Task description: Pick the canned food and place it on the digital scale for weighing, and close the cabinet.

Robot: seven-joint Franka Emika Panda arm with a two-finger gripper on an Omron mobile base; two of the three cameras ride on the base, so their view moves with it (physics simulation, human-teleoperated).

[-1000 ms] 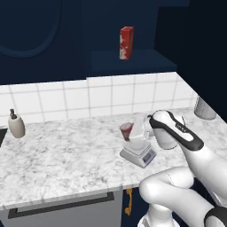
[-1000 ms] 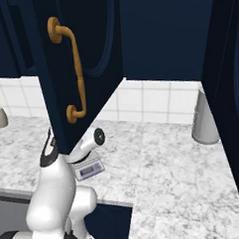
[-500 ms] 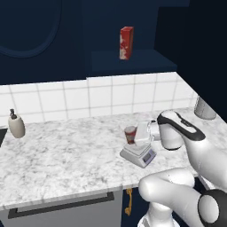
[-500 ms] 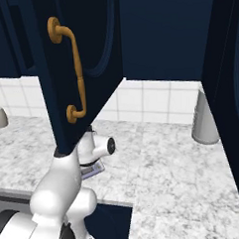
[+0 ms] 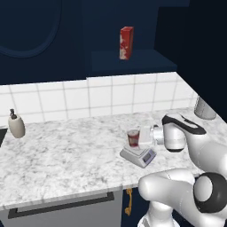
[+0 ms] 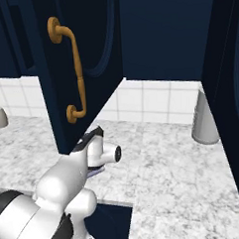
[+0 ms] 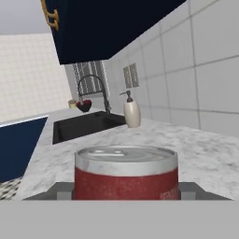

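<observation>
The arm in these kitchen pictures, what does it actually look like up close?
The arm is made of glossy white, rounded shells, like fat tubes joined end to end. Dark grey to black rings and caps mark the joints, one as a round dark disc. A black stripe runs along the top of the last segment. No cables or lettering show.
</observation>
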